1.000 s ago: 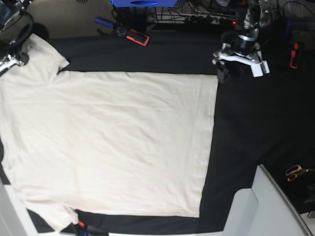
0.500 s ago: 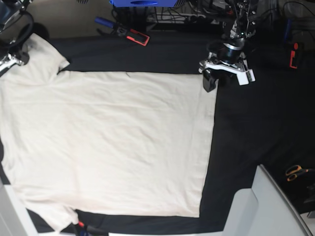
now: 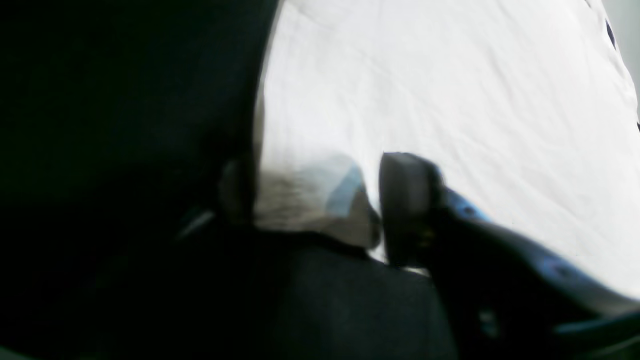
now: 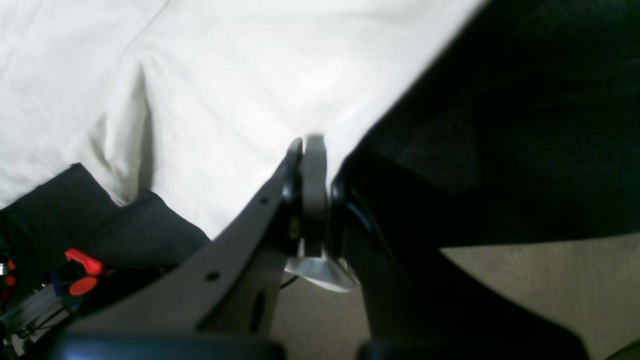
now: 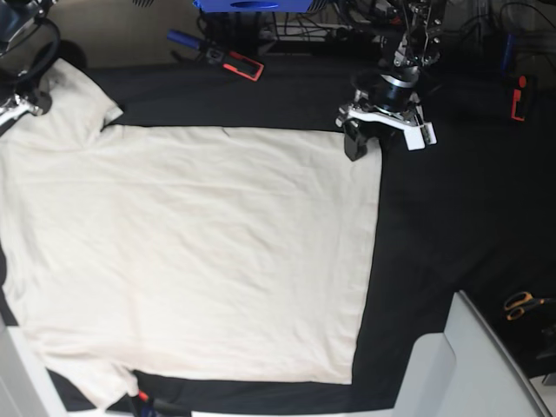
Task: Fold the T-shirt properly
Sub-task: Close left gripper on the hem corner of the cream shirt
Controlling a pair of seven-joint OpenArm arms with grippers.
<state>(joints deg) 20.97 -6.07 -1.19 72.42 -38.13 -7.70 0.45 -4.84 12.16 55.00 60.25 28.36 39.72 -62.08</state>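
The cream T-shirt (image 5: 191, 252) lies spread flat on the black surface, its hem toward the right of the base view. My left gripper (image 5: 358, 146) sits at the hem's far corner. In the left wrist view its fingers (image 3: 405, 210) stand apart on either side of that corner (image 3: 310, 200), which is bunched up between them, though the picture is blurred. My right gripper (image 5: 22, 104) is at the far-left sleeve. In the right wrist view the right gripper (image 4: 310, 150) is shut on the T-shirt (image 4: 225, 90), pinching its edge, with a sliver of cloth showing between the jaws.
A red-and-black tool (image 5: 241, 65) and a blue-handled one (image 5: 182, 39) lie beyond the shirt. Orange scissors (image 5: 521, 304) and a pale grey object (image 5: 460, 365) are at the near right. A red item (image 5: 519, 95) sits far right. Red clamps (image 4: 82, 270) lie near the sleeve.
My left arm has moved left from the bare black surface onto the shirt's far hem corner, and its jaws have narrowed around it. The right arm and the shirt have stayed put.
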